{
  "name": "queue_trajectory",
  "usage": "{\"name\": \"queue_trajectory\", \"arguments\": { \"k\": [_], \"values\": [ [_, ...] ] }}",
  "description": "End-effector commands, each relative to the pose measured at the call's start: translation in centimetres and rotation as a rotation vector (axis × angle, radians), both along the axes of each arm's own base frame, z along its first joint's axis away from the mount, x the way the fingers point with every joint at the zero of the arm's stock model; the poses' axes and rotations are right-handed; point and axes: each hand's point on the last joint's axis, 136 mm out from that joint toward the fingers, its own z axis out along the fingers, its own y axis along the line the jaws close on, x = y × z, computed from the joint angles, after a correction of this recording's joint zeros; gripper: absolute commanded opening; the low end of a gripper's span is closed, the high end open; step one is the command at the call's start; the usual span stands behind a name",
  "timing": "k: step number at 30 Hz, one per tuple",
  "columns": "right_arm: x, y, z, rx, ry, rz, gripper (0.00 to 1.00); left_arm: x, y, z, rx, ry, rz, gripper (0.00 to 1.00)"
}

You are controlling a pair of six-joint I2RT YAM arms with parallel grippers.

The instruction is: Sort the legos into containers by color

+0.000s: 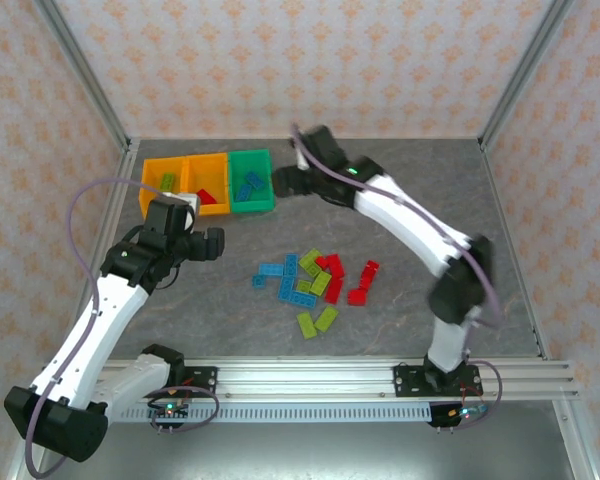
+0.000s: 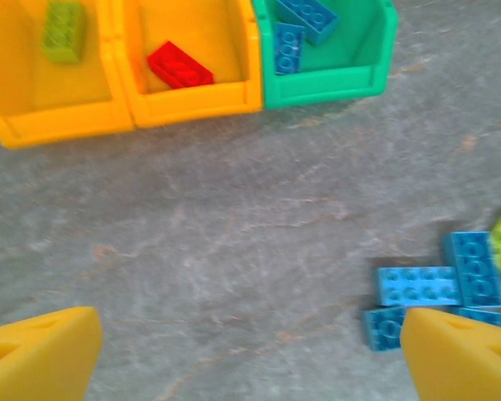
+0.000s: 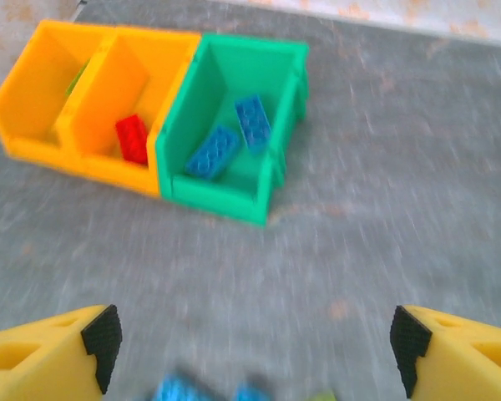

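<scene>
Three joined bins stand at the back left: a left orange bin (image 1: 163, 185) holding a lime lego (image 2: 64, 31), a middle orange bin (image 1: 208, 183) holding a red lego (image 2: 179, 65), and a green bin (image 1: 251, 180) holding two blue legos (image 3: 213, 150). A loose pile of blue, lime and red legos (image 1: 315, 280) lies mid-table. My left gripper (image 1: 212, 243) hovers open and holds nothing between the bins and the pile, its right finger (image 2: 459, 355) short of the pile's blue legos (image 2: 417, 286). My right gripper (image 1: 280, 180) hangs open with nothing in it just right of the green bin (image 3: 234, 125).
Metal frame posts and patterned walls enclose the grey table (image 1: 410, 200). An aluminium rail (image 1: 310, 378) runs along the near edge at the arm bases. The right arm's white links (image 1: 420, 235) stretch over the table's right half, past the pile.
</scene>
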Motion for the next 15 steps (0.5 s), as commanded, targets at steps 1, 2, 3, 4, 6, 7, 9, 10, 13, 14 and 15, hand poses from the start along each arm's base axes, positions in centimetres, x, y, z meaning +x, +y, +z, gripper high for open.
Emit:
{"name": "queue_trajectory", "arguments": {
  "k": [1,2,3,4,6,7,9,10,13,14,15],
  "values": [
    [-5.8,-3.7,-1.9,0.047,0.112,-0.029,0.87,-2.5,-3.1,-0.2,-0.190,0.100,-0.016,0.89],
    [-7.0,-5.4,-2.3,0.052,0.115,-0.078,0.88,-3.1,-4.1,-0.6,-0.218,0.124,-0.030,0.88],
    [-7.8,-6.7,-2.5,0.058,0.114,-0.120,0.89,-3.6,-5.3,-0.9,-0.240,0.137,-0.047,0.87],
    [-8.8,-8.3,-3.1,0.059,0.116,-0.170,0.89,-4.2,-6.6,-1.4,-0.255,0.150,-0.067,0.86],
    [-9.9,-10.9,-4.1,0.052,0.105,-0.261,0.91,-5.4,-9.4,-2.7,-0.275,0.179,-0.093,0.84],
    [-10.4,-12.2,-4.3,0.051,0.089,-0.308,0.92,-5.9,-11.2,-3.5,-0.284,0.193,-0.114,0.84],
    [-10.8,-14.1,-4.9,0.039,0.075,-0.381,0.94,-7.2,-14.7,-5.4,-0.300,0.240,-0.155,0.84],
    [-10.8,-14.8,-5.1,0.031,0.067,-0.409,0.94,-7.7,-16.5,-6.5,-0.304,0.267,-0.175,0.84],
    [-10.7,-15.6,-5.2,0.019,0.058,-0.446,0.95,-9.4,-20.7,-9.3,-0.253,0.319,-0.253,0.82],
    [-10.6,-15.5,-5.1,0.018,0.059,-0.444,0.95,-9.8,-21.7,-10.3,-0.230,0.333,-0.275,0.81],
    [-10.5,-15.4,-5.1,0.015,0.059,-0.440,0.95,-10.0,-22.4,-11.1,-0.209,0.348,-0.289,0.80]
  ]
}}
